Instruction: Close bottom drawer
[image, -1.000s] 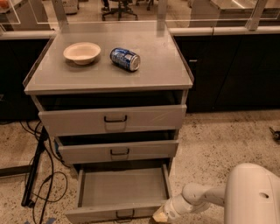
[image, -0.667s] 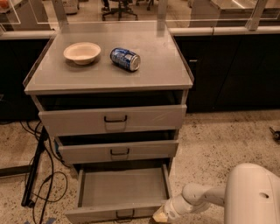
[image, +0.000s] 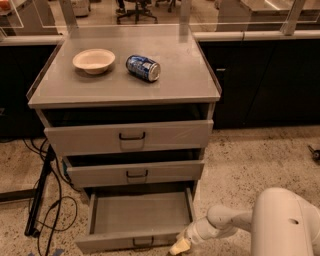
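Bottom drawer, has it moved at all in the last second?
Yes. The bottom drawer sits slightly less far out below the middle drawer, and the tool stays by its front right corner.

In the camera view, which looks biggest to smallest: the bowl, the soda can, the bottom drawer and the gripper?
1. bottom drawer, pulled open.
2. bowl, only slightly wider than the can; nearly alike.
3. soda can, lying on its side.
4. gripper, at the drawer's front right corner.

No readable text — none on the can (image: 143, 67)
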